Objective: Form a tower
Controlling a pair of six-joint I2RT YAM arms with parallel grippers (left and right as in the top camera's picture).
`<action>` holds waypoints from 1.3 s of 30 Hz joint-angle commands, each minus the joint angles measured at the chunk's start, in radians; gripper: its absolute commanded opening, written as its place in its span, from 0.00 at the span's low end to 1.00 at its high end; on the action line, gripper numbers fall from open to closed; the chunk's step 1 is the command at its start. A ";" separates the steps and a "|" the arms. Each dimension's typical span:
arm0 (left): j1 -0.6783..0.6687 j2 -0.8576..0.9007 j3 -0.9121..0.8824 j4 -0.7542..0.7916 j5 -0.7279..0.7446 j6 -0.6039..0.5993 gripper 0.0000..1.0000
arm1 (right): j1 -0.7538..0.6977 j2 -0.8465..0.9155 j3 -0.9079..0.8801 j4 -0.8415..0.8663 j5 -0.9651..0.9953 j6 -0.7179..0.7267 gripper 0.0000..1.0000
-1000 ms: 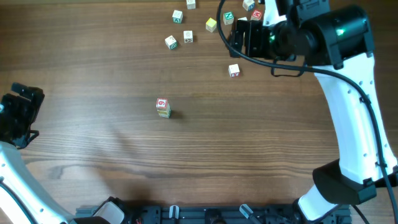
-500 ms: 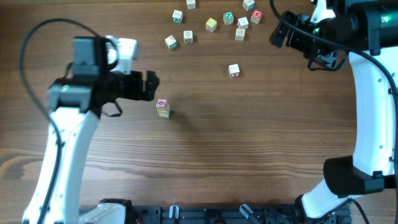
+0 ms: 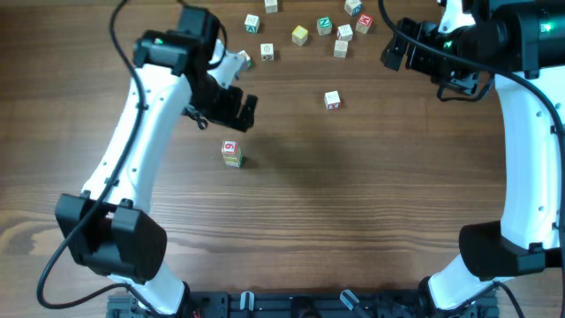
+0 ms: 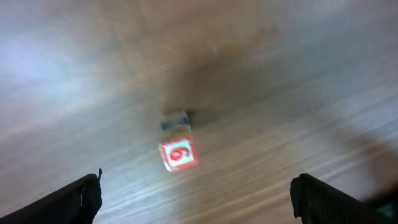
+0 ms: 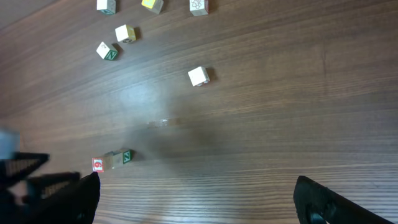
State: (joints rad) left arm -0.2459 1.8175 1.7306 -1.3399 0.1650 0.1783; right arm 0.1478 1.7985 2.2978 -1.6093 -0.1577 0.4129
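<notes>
Standing mid-table (image 3: pixel 371 221), the short tower of pale wooden cubes (image 3: pixel 231 154) shows its red-bordered top overhead, its green-lettered side from the right wrist. Left gripper (image 3: pixel 245 112) nearby and right gripper (image 3: pixel 393 53) well apart both gape empty.

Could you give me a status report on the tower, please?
Left tool open, near tower. Right tool open, empty. Tower standing, untouched. Loose cubes well apart.

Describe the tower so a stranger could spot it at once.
Start at the wooden table and ignore the loose cubes scattered toward its far edge. Alone, left of the middle, stands the tower: the only cubes stacked on one another, its top face white with a red border and character.
</notes>
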 commanded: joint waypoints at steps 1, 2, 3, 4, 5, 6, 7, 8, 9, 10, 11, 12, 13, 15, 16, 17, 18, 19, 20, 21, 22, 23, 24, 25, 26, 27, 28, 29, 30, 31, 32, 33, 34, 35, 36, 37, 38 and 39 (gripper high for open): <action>-0.010 0.016 -0.118 0.017 -0.029 0.001 1.00 | 0.001 -0.002 -0.002 0.001 -0.015 -0.021 1.00; -0.005 0.016 -0.151 0.054 -0.029 0.001 1.00 | 0.001 -0.002 -0.002 0.001 -0.015 -0.021 1.00; -0.004 0.016 -0.164 0.077 -0.029 0.000 1.00 | 0.001 -0.002 -0.002 0.001 -0.015 -0.021 1.00; -0.004 0.016 -0.175 0.101 -0.029 0.000 1.00 | 0.001 -0.002 -0.002 0.001 -0.015 -0.021 1.00; -0.004 0.016 -0.177 0.104 -0.029 0.001 1.00 | 0.001 -0.002 -0.002 0.001 -0.015 -0.021 1.00; -0.004 0.016 -0.180 0.107 -0.030 0.002 1.00 | 0.001 -0.002 -0.002 0.001 -0.015 -0.021 1.00; -0.004 0.016 -0.193 0.110 -0.051 0.002 1.00 | 0.001 -0.002 -0.002 0.001 -0.015 -0.021 1.00; -0.004 0.016 -0.208 0.116 -0.055 0.002 1.00 | 0.001 -0.002 -0.002 0.001 -0.015 -0.021 1.00; -0.004 0.016 -0.230 0.128 -0.055 0.002 1.00 | 0.001 -0.002 -0.002 0.001 -0.015 -0.021 1.00; -0.004 0.016 -0.252 0.141 -0.055 0.001 1.00 | 0.001 -0.002 -0.002 0.001 -0.015 -0.021 1.00; -0.004 0.016 -0.277 0.160 -0.055 0.001 1.00 | 0.001 -0.002 -0.002 0.001 -0.015 -0.021 1.00; -0.004 0.016 -0.301 0.176 -0.055 -0.003 1.00 | 0.001 -0.002 -0.002 0.001 -0.015 -0.022 1.00; -0.004 0.016 -0.325 0.192 -0.054 -0.006 1.00 | 0.001 -0.002 -0.002 0.001 -0.015 -0.021 1.00; -0.004 0.016 -0.356 0.222 -0.054 -0.010 1.00 | 0.001 -0.002 -0.002 0.001 -0.015 -0.021 1.00; -0.005 0.016 -0.374 0.243 -0.054 -0.010 1.00 | 0.001 -0.002 -0.002 0.001 -0.015 -0.021 1.00; -0.005 0.016 -0.388 0.261 -0.054 -0.010 1.00 | 0.001 -0.002 -0.002 0.001 -0.015 -0.021 1.00; -0.005 0.016 -0.393 0.264 -0.054 -0.010 1.00 | 0.001 -0.002 -0.002 0.001 -0.015 -0.021 1.00; -0.005 0.016 -0.396 0.269 -0.055 -0.010 1.00 | 0.001 -0.002 -0.002 0.001 -0.015 -0.021 1.00; -0.005 0.016 -0.397 0.279 -0.055 -0.010 1.00 | 0.001 -0.002 -0.002 0.001 -0.015 -0.021 0.99; -0.005 0.016 -0.399 0.287 -0.055 -0.010 1.00 | 0.001 -0.002 -0.002 0.001 -0.015 -0.021 1.00; -0.005 0.016 -0.405 0.299 -0.055 -0.010 1.00 | 0.001 -0.002 -0.002 0.001 -0.015 -0.021 1.00; -0.005 0.016 -0.409 0.306 -0.055 -0.010 1.00 | 0.001 -0.002 -0.002 0.001 -0.015 -0.021 1.00; -0.005 0.016 -0.421 0.320 -0.055 -0.010 1.00 | 0.001 -0.002 -0.002 0.001 -0.015 -0.021 1.00; -0.005 0.016 -0.434 0.332 -0.055 -0.010 1.00 | 0.001 -0.002 -0.002 0.001 -0.015 -0.021 1.00; -0.005 0.016 -0.450 0.344 -0.055 -0.010 1.00 | 0.001 -0.002 -0.002 0.001 -0.015 -0.022 1.00; -0.005 0.016 -0.461 0.354 -0.055 -0.010 1.00 | 0.001 -0.002 -0.002 0.001 -0.015 -0.021 1.00; -0.005 0.016 -0.469 0.365 -0.055 -0.010 1.00 | 0.001 -0.002 -0.002 0.001 -0.015 -0.021 1.00; -0.005 0.016 -0.472 0.365 -0.055 -0.010 1.00 | 0.001 -0.002 -0.002 0.001 -0.015 -0.021 1.00; -0.005 0.016 -0.474 0.365 -0.055 -0.010 1.00 | 0.001 -0.002 -0.002 0.001 -0.015 -0.021 1.00; -0.005 0.016 -0.474 0.369 -0.055 -0.010 1.00 | 0.001 -0.002 -0.002 0.001 -0.015 -0.021 1.00; -0.005 0.016 -0.475 0.372 -0.055 -0.010 1.00 | 0.001 -0.002 -0.002 0.001 -0.015 -0.021 1.00; -0.005 0.016 -0.475 0.373 -0.055 -0.010 1.00 | 0.001 -0.002 -0.002 0.001 -0.015 -0.021 1.00; -0.005 0.016 -0.475 0.373 -0.055 -0.010 1.00 | 0.001 -0.002 -0.002 0.001 -0.015 -0.021 1.00; -0.005 0.016 -0.475 0.374 -0.055 -0.010 1.00 | 0.001 -0.002 -0.002 0.001 -0.015 -0.021 1.00; -0.005 0.016 -0.475 0.375 -0.055 -0.010 1.00 | 0.001 -0.002 -0.002 0.001 -0.015 -0.021 1.00; -0.005 0.016 -0.475 0.376 -0.055 -0.010 1.00 | 0.001 -0.002 -0.002 0.001 -0.015 -0.021 1.00; -0.005 0.016 -0.475 0.378 -0.055 -0.010 1.00 | 0.001 -0.002 -0.002 0.001 -0.015 -0.021 1.00; -0.005 0.016 -0.475 0.383 -0.056 -0.010 1.00 | 0.001 -0.002 -0.002 0.001 -0.015 -0.021 1.00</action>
State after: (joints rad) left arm -0.2543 1.8282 1.2648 -0.9668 0.1165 0.1745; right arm 0.1478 1.7985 2.2978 -1.6100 -0.1577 0.4019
